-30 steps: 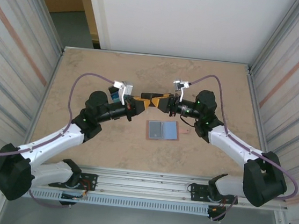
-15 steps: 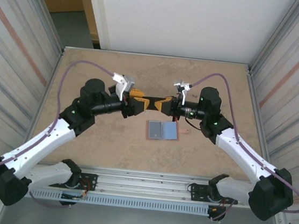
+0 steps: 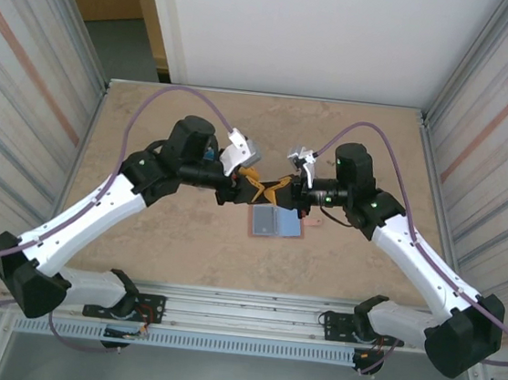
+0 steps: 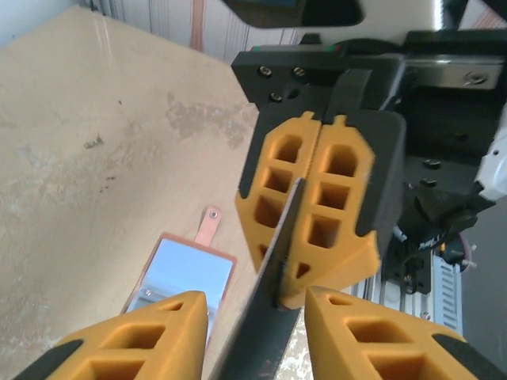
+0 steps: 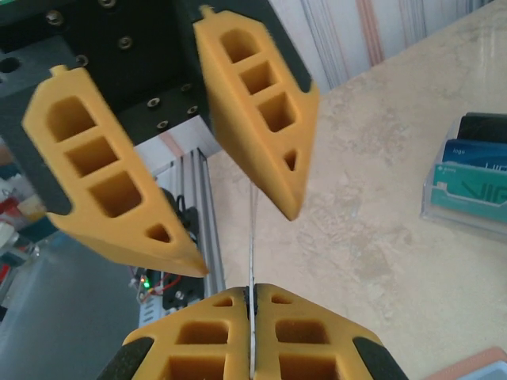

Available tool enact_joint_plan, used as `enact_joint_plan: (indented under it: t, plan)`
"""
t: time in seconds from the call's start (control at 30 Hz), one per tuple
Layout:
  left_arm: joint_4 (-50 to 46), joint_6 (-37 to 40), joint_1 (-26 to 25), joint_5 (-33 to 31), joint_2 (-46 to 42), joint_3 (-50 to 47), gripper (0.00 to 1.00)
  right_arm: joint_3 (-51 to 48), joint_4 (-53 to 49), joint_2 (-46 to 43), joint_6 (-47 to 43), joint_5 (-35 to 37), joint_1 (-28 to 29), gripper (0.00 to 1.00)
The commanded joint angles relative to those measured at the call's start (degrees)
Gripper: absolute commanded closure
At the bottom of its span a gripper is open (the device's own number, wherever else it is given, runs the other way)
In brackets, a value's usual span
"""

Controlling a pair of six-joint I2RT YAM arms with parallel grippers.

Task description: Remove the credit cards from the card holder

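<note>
Both hands are sitting closer to the wallet point(image 3: 275, 221) than a second ago, and the left arm is reaching in from farther back, its elbow swung away from the near edge. The wallet is lying where it was, spread open and flat on the tabletop point(image 3: 192, 247), blue-grey inside facing up, with its small snap tab sticking out to one side.

I am watching the right hand point(image 3: 278, 193) hanging just beyond the wallet's far edge, its fingers pressed together on a thin dark card point(image 4: 263, 317). The card is clear of the wallet, held up in the air above it. From the left wrist camera I am seeing it edge-on, slanting out of the right hand point(image 4: 295, 291) and down toward the lens, with the open wallet point(image 4: 184, 273) lying below and to one side.

The left hand point(image 3: 256, 190) is facing the right hand tip to tip over that same far edge. Its fingers are standing apart, one on each side of the card. From the right wrist camera the card point(image 5: 253, 237) is showing as a fine upright line rising out of the right hand point(image 5: 252, 297) into the gap of the left hand point(image 5: 238, 229). I cannot tell whether either left finger is touching it.

Well apart from the wallet point(image 5: 475, 368), a clear tray point(image 5: 475, 178) of teal, blue and black cards is standing on the tabletop.
</note>
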Motion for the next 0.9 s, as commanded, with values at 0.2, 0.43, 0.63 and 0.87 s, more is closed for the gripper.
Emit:
enact_joint_plan:
  t: [0.2,0.43,0.63,0.87]
  plan:
    - [-4.14,4.57,-0.24,3.57,1.61,2.40,0.79,2.50,-2.52,-0.14,-3.62,-4.15,0.29,1.00]
    - [-3.18,4.09,-0.24,1.99,1.85,1.64,1.00,2.68,-2.87,0.20,-3.68,-3.07,0.28,0.98]
    - [0.11,3.90,3.13,-10.68,-0.56,-1.68,1.00,2.72,-5.09,-1.07,-3.44,4.28,0.10,0.48]
    - [8.17,11.21,14.51,-12.64,-3.40,-8.30,1.00,2.37,-6.00,-2.49,-0.15,15.34,-0.62,0.30]
